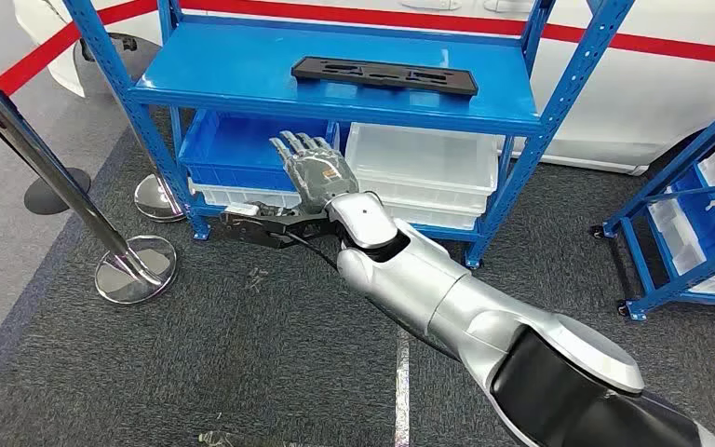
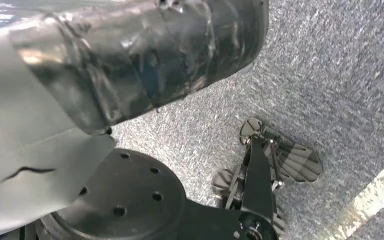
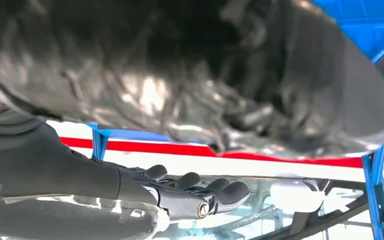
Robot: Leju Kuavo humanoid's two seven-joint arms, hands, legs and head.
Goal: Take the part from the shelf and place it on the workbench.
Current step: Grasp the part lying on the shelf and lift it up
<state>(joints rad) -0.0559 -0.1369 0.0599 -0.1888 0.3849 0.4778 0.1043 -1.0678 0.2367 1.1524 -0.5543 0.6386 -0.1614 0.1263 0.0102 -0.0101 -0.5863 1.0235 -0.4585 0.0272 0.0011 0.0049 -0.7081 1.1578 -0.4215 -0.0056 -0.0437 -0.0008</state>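
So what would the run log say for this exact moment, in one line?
stage: reaching | right hand: raised below shelf, fingers apart, holding nothing | black part: flat on blue shelf, untouched | left hand: unclear

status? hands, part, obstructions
Right hand open, raised short of the shelf. Black part lies untouched on top. Nothing between them.

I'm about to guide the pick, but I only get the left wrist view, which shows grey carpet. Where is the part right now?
Observer: The flat black plastic part lies on the top board of the blue metal shelf, untouched.
Operator: Is anything reaching for it?
Observer: The right robot hand is raised in front of the shelf, below that top board, fingers spread, holding nothing.
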